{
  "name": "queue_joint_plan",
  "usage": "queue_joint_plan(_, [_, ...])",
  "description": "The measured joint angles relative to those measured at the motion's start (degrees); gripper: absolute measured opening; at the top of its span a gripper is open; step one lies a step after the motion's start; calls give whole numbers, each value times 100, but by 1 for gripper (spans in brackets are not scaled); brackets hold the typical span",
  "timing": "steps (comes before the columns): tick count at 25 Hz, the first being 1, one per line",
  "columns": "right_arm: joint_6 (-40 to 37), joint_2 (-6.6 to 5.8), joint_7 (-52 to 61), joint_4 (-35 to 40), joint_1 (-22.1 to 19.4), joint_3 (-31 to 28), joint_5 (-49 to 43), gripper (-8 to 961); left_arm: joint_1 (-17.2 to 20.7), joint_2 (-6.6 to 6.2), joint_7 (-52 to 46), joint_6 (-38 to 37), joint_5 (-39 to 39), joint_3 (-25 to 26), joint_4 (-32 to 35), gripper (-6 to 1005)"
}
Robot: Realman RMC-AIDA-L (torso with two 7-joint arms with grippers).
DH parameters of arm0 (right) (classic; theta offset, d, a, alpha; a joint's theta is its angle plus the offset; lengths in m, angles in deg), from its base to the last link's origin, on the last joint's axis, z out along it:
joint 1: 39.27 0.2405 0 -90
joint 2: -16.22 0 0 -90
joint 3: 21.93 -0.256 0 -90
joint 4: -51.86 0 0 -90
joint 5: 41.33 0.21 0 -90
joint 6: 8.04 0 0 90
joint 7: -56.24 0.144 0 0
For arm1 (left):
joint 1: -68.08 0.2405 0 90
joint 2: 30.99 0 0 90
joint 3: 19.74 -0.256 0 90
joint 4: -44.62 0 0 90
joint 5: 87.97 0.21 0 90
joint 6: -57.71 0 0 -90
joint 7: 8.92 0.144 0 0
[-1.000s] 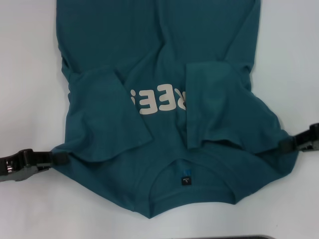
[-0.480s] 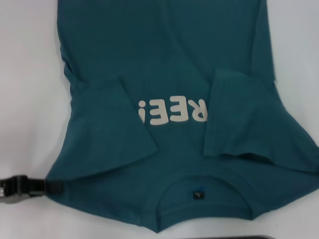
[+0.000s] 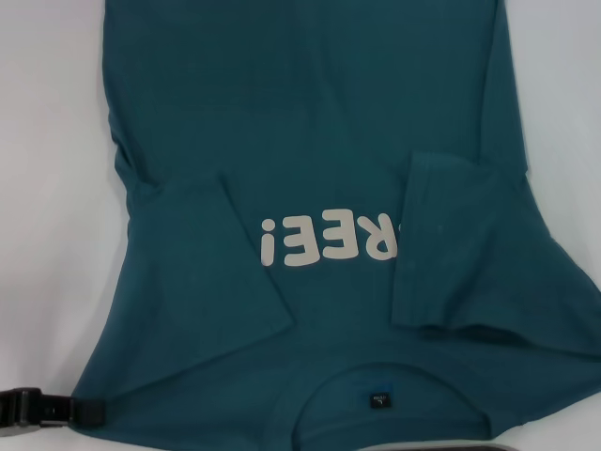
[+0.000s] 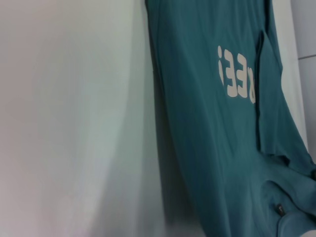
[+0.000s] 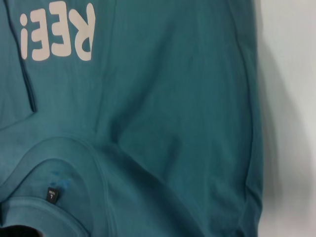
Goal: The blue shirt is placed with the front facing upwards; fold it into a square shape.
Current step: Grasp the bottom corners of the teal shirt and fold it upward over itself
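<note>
On the white counter (image 3: 56, 188), your blue shirt (image 3: 319, 113) lay face-up, sleeves folded in, the left gripper (image 3: 94, 412) pinching its shoulder edge; a slip risked undoing the fold, the right gripper unseen.

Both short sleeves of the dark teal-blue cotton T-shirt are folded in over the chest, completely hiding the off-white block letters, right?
Not quite. Both short sleeves of the dark teal-blue cotton T-shirt are folded in, but the off-white block letters are only partly covered; several still show between the sleeves in the head view.
</note>
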Motion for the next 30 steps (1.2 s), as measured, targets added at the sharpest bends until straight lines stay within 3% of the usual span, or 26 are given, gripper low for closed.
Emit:
queue_joint_plan(9, [-14, 42, -118, -27, -9, 3, 7, 58, -9, 6, 135, -187, -16, 30, -30, 26])
queue_joint_plan(13, [-24, -4, -306, -16, 2, -118, 587, 57, -109, -54, 353, -433, -450, 114, -36, 26])
queue_joint_plan(20, [173, -137, -318, -37, 235, -305, 2272, 57, -904, -281, -118, -348, -1349, 330, 393, 27])
queue_joint_plan(22, [299, -128, -286, -39, 282, -348, 2374, 57, -1197, -248, -298, -163, -1533, 391, 413, 27])
queue_joint_plan(27, [903, 70, -208, -35, 491, -422, 2756, 57, -1873, -56, -420, 704, -1718, 426, 451, 27])
queue_joint_plan(30, [1298, 167, -257, -15, 647, -338, 2789, 57, -2164, -19, -444, 1395, -1805, 361, 486, 27])
